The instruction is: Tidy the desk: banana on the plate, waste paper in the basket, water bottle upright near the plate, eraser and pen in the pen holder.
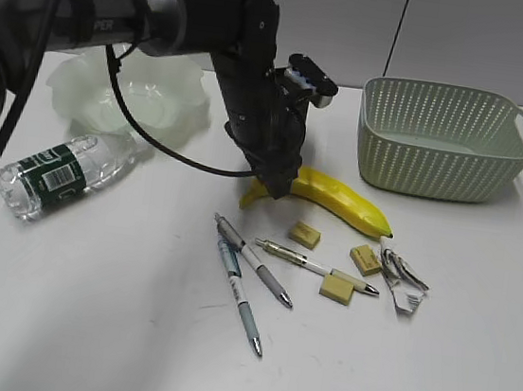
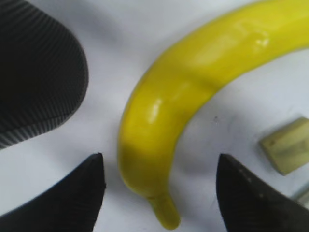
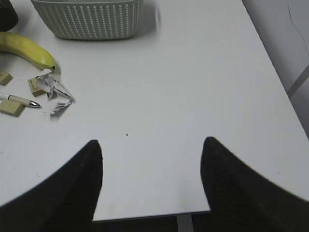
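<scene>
Altogether: one banana (image 1: 345, 202), three pens (image 1: 253, 260), three erasers (image 1: 337, 288), one basket (image 1: 440, 141).

Letters "PER" on left arm (image 1: 92, 17), bottle label (image 1: 55, 170) unreadable

Black left arm (image 1: 256, 80), silver collar, looping black cable, ribbed fingers (image 2: 38, 67)

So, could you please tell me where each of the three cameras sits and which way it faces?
Exterior view: raised at the desk's front, slanting down; the left arm reaches over the banana.
Left wrist view: just above the banana's stem end, looking down between the open left gripper fingers.
Right wrist view: high over bare desk, facing the basket; open right gripper fingers frame it.
All three views share the banana.
</scene>
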Controlling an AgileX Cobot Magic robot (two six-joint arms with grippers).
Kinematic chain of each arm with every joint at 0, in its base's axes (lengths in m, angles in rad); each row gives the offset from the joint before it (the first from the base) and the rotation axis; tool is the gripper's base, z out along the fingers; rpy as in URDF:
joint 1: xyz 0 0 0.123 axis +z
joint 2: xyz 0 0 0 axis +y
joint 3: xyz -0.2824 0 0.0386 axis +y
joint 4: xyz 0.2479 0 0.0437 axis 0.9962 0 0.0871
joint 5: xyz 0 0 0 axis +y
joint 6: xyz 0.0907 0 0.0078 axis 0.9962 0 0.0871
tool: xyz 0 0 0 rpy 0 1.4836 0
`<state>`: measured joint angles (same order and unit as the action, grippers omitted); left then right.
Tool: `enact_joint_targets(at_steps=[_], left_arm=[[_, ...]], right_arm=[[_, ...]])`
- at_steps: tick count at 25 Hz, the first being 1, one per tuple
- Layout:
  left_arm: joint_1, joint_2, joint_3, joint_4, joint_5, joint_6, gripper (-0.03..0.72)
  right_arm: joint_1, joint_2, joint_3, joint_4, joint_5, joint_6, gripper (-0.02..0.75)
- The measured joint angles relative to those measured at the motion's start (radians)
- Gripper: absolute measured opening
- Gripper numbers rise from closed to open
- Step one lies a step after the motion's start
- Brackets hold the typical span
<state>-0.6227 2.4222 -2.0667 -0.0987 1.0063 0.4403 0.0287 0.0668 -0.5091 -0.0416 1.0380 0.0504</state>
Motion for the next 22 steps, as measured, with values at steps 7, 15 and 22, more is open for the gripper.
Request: enact_joint_targets(at_steps=[7, 15, 22], left_arm=[[-0.001, 0.043, -0.002, 0.034, -0.039, -0.008, 0.498], [-0.001, 0.052, -0.002, 0.037, -0.055, -0.02, 0.304], [-0.001, 0.032, -0.002, 0.037, -0.009, -0.024, 0.304]], right_arm=[[0.0, 0.0, 0.0, 0.0, 0.0, 0.0, 0.507], [0.0, 0.0, 0.0, 0.0, 0.0, 0.0, 0.507], [0.0, 0.0, 0.0, 0.0, 0.0, 0.0, 0.507]])
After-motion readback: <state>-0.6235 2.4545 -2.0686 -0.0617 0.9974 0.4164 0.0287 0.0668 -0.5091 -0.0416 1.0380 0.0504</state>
